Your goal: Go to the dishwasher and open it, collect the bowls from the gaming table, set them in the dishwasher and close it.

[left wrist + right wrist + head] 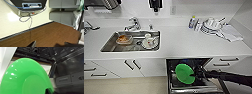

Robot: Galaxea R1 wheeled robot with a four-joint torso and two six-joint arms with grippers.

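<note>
White kitchen tabletop (pixel 189 42) runs across the head view, with a stainless-steel sink (pixel 109 46) holding dishes set into it. Below it the built-in dishwasher (pixel 171 65) stands open, dark inside, its door folded down. Over that opening the right arm's pincer (pixel 193 74) grips the rim of the wide, shallow light green plastic bowl (pixel 184 73), tilted nearly on edge. For the left pincer, I cannot tell its state.

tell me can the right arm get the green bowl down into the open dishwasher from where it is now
Probably yes. The right gripper holds the green bowl right over the dishwasher, whose door is down, and nothing visible sits between the bowl and the dark interior below it.
</note>
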